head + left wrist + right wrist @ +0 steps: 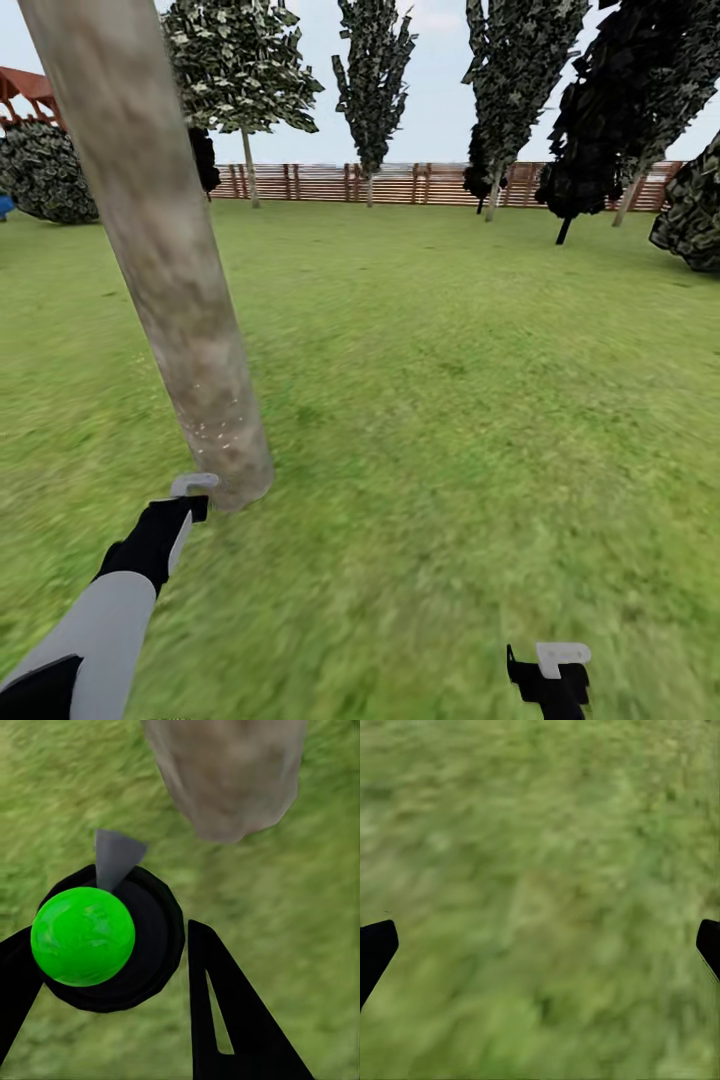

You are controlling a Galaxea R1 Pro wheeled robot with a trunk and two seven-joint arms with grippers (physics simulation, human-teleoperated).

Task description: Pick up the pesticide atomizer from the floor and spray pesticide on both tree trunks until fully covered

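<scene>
One thick pale beige-grey tree trunk (165, 250) rises from the grass lawn (450, 420). The left hand (112, 967) holds one black atomizer with a green dome (84, 936) close beside the trunk's base. The right hand (540, 945) is spread wide over grass.

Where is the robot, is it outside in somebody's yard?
Yes, it looks like a fenced garden. There's a big grass lawn, a brown slatted wooden fence along the back, and trees, with one thick pale tree trunk close to the robot.
</scene>
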